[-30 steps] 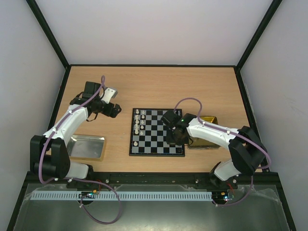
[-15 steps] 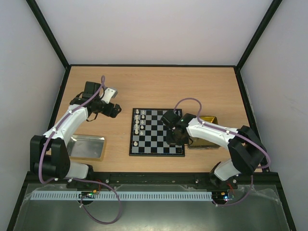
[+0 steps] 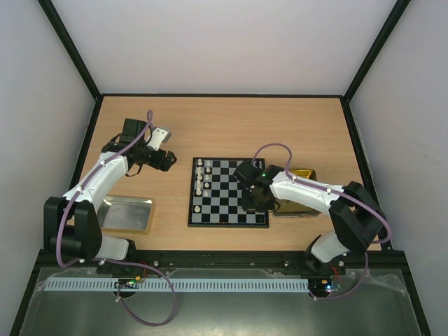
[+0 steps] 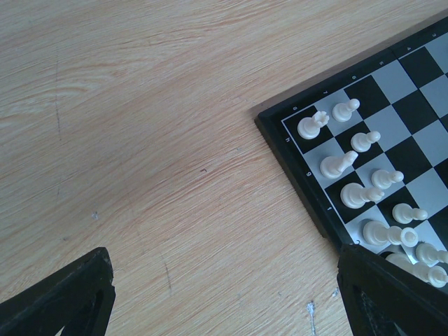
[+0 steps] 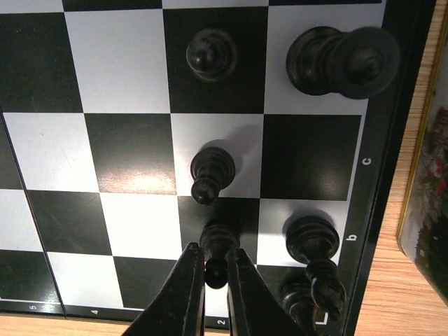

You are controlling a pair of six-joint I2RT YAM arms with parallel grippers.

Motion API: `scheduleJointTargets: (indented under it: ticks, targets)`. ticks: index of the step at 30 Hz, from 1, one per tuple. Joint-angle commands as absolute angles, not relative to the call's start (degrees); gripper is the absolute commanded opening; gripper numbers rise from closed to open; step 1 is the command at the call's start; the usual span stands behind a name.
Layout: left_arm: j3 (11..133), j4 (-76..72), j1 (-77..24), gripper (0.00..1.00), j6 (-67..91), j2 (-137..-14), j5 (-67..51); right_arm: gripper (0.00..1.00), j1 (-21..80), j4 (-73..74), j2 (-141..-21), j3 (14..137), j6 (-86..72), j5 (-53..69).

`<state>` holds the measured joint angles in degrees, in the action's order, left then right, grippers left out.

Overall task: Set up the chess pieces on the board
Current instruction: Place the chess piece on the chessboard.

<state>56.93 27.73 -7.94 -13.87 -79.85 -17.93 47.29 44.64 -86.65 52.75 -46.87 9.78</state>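
Observation:
The board (image 3: pixel 229 213) lies mid-table. Several white chess pieces (image 3: pixel 199 176) stand in its left columns; they also show in the left wrist view (image 4: pixel 350 161). My right gripper (image 5: pixel 215 269) is shut on a black pawn (image 5: pixel 219 245) that stands over a black square near the board's right edge. Other black pieces stand around it: a pawn (image 5: pixel 211 171), another pawn (image 5: pixel 210 54), a tall piece (image 5: pixel 341 59) and two (image 5: pixel 315 248) by the edge. My left gripper (image 3: pixel 168 159) is open and empty above bare table left of the board; its fingers (image 4: pixel 66 297) show wide apart.
A silver tray (image 3: pixel 127 213) sits at the near left by the left arm. A gold tray (image 3: pixel 302 176) sits right of the board, mostly under the right arm; its rim (image 5: pixel 427 175) shows in the right wrist view.
The right gripper has stayed in place over the board's right side. The left arm has not moved.

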Motion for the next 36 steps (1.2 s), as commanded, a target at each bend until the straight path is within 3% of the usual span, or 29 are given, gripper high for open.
scheduleJointTargets:
  ticks: [1,17,31,36]
  targets:
    - [56.51,27.86,-7.65,0.87,-14.07,-79.1,-17.82,0.08,47.65,44.86,-87.04,52.48,-46.41,9.67]
    - [56.34,27.8,-7.65,0.87,-14.11,-79.23,-17.84,0.15,47.68,45.7,-86.75,54.04,-46.51,9.03]
    - [56.33,27.94,-7.65,0.87,-14.06,-79.0,-17.75,0.16,47.35,50.7,-84.42,59.4,-46.48,5.9]
    - [56.38,28.13,-7.65,0.87,-14.07,-78.83,-17.97,0.16,40.9,56.82,-78.68,61.57,-44.25,2.79]
